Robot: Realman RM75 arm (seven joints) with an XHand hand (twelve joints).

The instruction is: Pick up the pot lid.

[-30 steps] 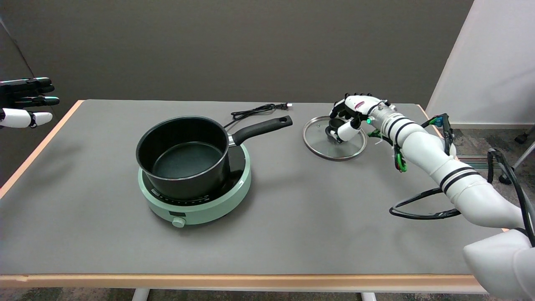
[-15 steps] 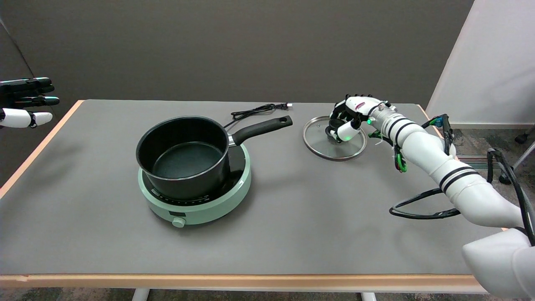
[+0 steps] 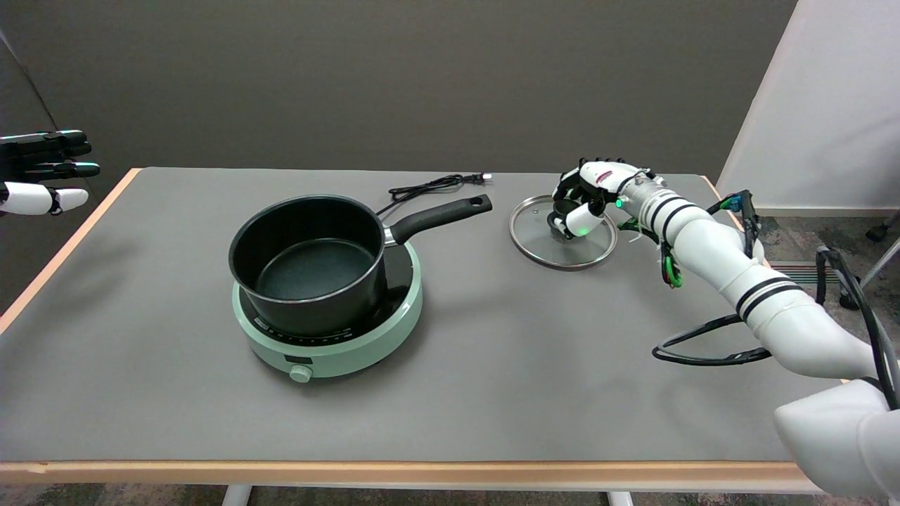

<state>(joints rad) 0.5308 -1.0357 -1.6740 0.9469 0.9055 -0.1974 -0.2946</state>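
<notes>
The pot lid, a glass disc with a metal rim, is seen lying flat on the table at about 3 o'clock of the black pot, well apart from it. The right hand is set over the lid from its 2 o'clock side, fingers curled down around the dark knob with the thumb pressed against it, a grasp judged suited to a straight lift since the knob is the only raised part. The lid appears not yet raised. The pot is left on the green hotplate, its handle toward 2 o'clock
</notes>
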